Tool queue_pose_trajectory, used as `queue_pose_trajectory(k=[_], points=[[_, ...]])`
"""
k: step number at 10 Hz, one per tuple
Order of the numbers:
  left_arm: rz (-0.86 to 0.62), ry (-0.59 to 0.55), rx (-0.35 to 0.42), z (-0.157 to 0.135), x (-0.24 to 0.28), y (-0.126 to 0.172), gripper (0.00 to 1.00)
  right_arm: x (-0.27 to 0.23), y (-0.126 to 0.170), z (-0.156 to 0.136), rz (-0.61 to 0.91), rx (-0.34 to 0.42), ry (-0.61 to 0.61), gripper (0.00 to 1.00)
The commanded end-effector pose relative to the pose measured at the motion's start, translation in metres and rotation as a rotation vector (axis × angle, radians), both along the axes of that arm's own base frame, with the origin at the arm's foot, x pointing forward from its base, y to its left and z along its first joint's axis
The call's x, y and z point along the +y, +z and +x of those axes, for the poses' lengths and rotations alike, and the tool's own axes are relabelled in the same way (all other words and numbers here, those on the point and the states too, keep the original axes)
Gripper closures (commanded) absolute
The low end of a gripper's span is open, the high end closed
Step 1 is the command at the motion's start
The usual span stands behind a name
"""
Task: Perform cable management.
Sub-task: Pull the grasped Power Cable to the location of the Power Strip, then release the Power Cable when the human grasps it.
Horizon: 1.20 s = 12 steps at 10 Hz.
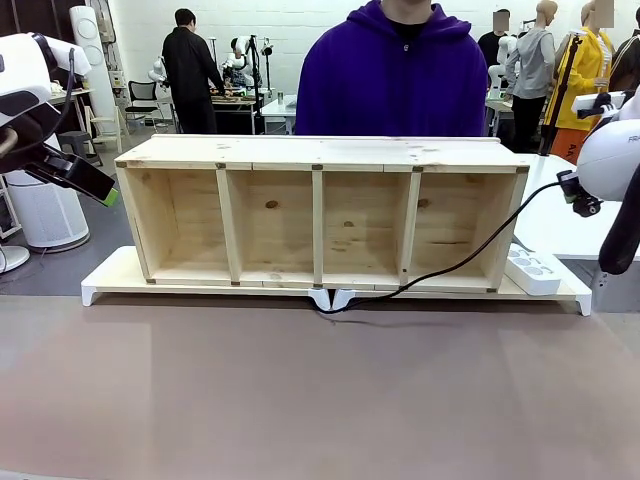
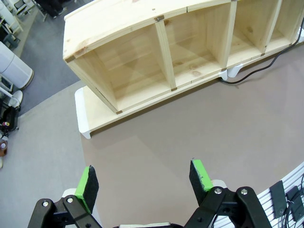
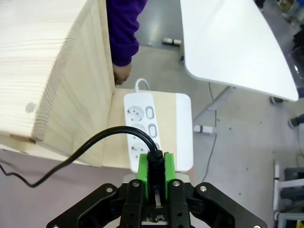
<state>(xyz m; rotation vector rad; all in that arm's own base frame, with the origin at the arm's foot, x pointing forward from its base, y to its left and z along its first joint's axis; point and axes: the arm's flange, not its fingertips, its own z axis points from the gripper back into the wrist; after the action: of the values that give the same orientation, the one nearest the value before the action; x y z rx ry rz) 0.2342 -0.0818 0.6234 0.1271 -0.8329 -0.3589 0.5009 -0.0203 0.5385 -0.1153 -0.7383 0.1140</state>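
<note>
Right wrist view looks down along the right gripper (image 3: 156, 164), whose green pads are clamped on the cable (image 3: 90, 144) at its thick end, apparently the plug body. From the pads the cord arcs up and away, then drops toward the table. Directly below the jaws lies the white strip (image 3: 142, 124), flat on the base just beside the shelf (image 3: 57, 71) end wall, with an empty socket almost under the fingertips. Farther off, the person's hand (image 3: 121, 72) rests at the shelf's back corner, apart from the strip.

The left gripper (image 2: 145, 178) hangs with its jaws wide open and holds nothing, high over the bare table (image 2: 199, 142) and well apart from the cord.

From the front, the cable starts at a small loop on the table near the shelf's middle foot, crosses the base in front of the rightmost bay and climbs in the air toward the right arm.

The step in hand appears to be seating the plug in the strip. To do it well, the wrist should square the plug over one socket before descending, then press straight down, not at a slant. The hanging span needs some slack so it does not tug the plug sideways or drag on the shelf's front edge. The strip is loose and may slide; the free left arm could brace it.
</note>
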Motion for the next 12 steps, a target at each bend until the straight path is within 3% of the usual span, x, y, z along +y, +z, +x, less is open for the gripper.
queue_pose_trajectory(k=[1, 4, 6, 7, 12], points=[[0.010, -0.005, -0.010, 0.001, 0.000, 0.001, 0.00, 0.010, 0.002, 0.019, 0.017, 0.030, -0.028, 0.84], [0.010, -0.005, -0.010, 0.001, 0.000, 0.001, 0.00, 0.015, 0.001, 0.023, -0.012, 0.055, -0.053, 0.84], [0.010, -0.005, -0.010, 0.001, 0.000, 0.001, 0.00, 0.019, 0.007, 0.013, -0.006, 0.014, -0.067, 0.84], [0.010, -0.005, -0.010, 0.001, 0.000, 0.001, 0.00, 0.007, -0.004, 0.017, -0.005, 0.056, -0.020, 0.84], [0.010, -0.005, -0.010, 0.001, 0.000, 0.001, 0.00, 0.007, -0.004, 0.017, -0.005, 0.056, -0.020, 0.84]])
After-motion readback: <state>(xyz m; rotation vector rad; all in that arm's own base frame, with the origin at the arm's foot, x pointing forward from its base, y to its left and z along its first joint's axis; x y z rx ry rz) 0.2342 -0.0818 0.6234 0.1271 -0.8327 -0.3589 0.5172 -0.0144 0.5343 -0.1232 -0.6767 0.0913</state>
